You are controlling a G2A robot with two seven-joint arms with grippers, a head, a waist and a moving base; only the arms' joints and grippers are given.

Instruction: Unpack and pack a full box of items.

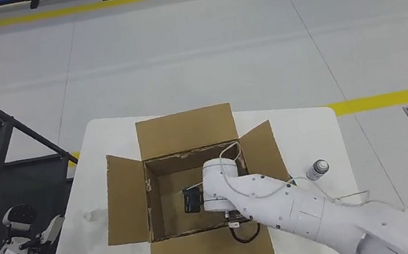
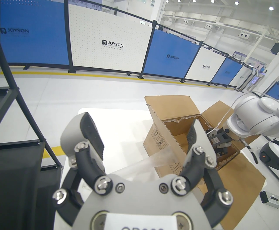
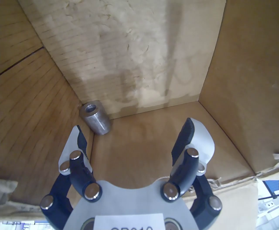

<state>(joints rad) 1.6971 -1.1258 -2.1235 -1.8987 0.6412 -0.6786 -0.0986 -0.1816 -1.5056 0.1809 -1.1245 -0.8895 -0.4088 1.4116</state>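
- My right gripper (image 3: 134, 128) is down inside the box (image 1: 186, 132), with its fingers spread wide and nothing between them, hanging a little above the cardboard floor
- The one item I can see in there is a small metal cylinder (image 3: 96, 119), tucked into a bottom corner where two walls meet the floor; it looks to be touching at least one wall
- It seems to stand on end with its bored hole facing up toward my camera, so its long axis runs roughly up and down, though from this angle I can't rule out a slight lean into the corner
- The relation that matters: the cylinder sits ahead of the gripper and off to one side, just past the tip of one finger rather than on the line between the two
- I judge I'd have to shift sideways toward that wall before closing, and the wall leaves little room for the outer finger
- My left gripper (image 2: 141, 120) is likewise spread and empty, held off to the side of the box and facing it across the table (image 1: 110, 137); it is well apart from the cylinder, so the right arm is plainly the nearer one
- A bottle (image 1: 318, 168) stands on the table just beside the box's opposite side, which I take to be already unpacked
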